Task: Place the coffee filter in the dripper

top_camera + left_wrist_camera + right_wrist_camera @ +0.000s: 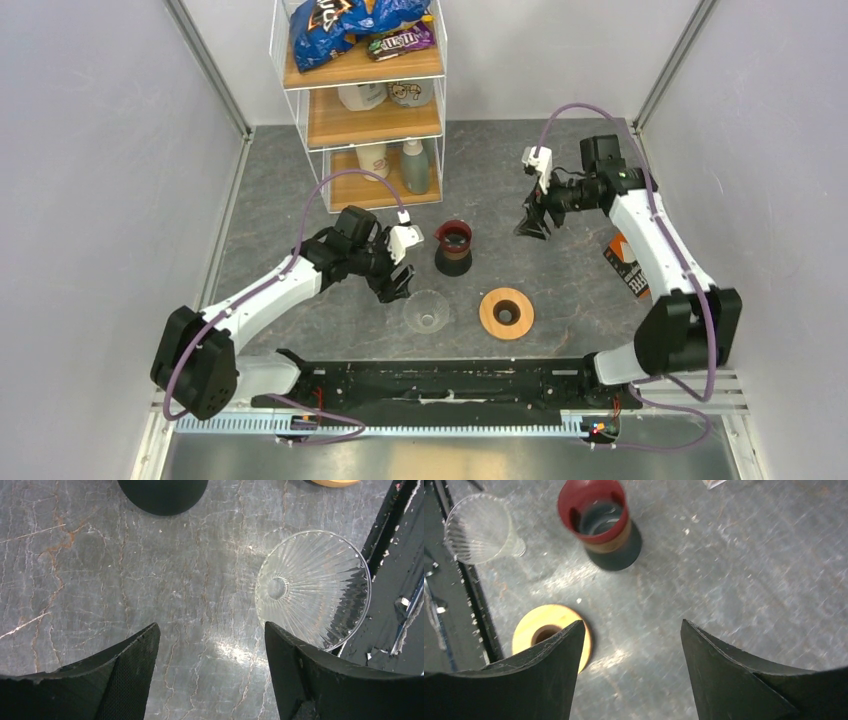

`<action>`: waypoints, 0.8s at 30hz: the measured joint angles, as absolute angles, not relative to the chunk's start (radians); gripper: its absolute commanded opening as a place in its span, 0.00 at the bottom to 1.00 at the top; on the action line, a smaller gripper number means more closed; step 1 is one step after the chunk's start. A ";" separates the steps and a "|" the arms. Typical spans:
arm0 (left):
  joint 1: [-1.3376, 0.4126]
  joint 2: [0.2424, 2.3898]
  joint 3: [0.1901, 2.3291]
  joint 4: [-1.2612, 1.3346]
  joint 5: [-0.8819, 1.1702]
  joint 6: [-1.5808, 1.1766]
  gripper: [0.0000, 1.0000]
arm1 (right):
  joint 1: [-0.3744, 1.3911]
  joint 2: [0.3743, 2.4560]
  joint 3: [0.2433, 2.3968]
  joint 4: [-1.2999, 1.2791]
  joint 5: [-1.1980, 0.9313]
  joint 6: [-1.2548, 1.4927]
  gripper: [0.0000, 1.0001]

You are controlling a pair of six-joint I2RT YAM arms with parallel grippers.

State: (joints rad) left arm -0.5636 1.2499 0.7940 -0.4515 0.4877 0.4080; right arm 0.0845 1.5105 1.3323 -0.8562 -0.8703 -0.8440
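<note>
The clear ribbed glass cone (427, 313) of the dripper lies on the table on its own, also in the left wrist view (315, 587) and the right wrist view (476, 527). The light-wood collar ring (506, 312) lies flat to its right, apart from it (536, 625). A black base with a dark-red rim (454, 245) stands behind them (596, 512). No tan paper filter shows in any view. My left gripper (398, 285) is open and empty just left of the glass cone (210, 626). My right gripper (530, 226) is open and empty, above the table right of the base (632, 622).
A white wire rack (363, 100) with wooden shelves, snack bags and bottles stands at the back. A black-and-orange packet (625, 262) lies under the right arm. A black rail (440, 380) runs along the near edge.
</note>
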 measured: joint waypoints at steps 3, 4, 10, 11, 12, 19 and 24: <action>-0.569 1.250 0.791 -0.428 0.470 0.386 0.82 | 0.096 1.407 1.261 -0.895 -0.811 -0.810 0.78; -0.575 1.250 0.790 -0.421 0.467 0.379 0.82 | 0.097 1.382 1.231 -0.901 -0.787 -0.799 0.78; -0.616 1.258 0.790 -0.398 0.448 0.360 0.82 | 0.096 1.295 1.066 -0.941 -0.628 -0.721 0.77; -0.618 1.258 0.790 -0.397 0.446 0.359 0.81 | 0.096 1.288 1.047 -0.945 -0.606 -0.709 0.76; -0.619 1.258 0.790 -0.394 0.446 0.358 0.81 | 0.096 1.283 1.029 -0.949 -0.583 -0.697 0.76; -0.638 1.276 0.790 -0.395 0.446 0.356 0.78 | 0.096 1.279 0.999 -0.962 -0.493 -0.646 0.76; -0.654 1.286 0.790 -0.401 0.445 0.356 0.78 | 0.096 1.270 0.983 -0.959 -0.472 -0.629 0.76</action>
State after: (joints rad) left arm -0.6544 1.2861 0.7898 -0.4007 0.4454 0.3565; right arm 0.0963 1.2701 0.9829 -0.9588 -0.4717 -0.6289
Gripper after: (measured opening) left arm 0.783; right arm 0.757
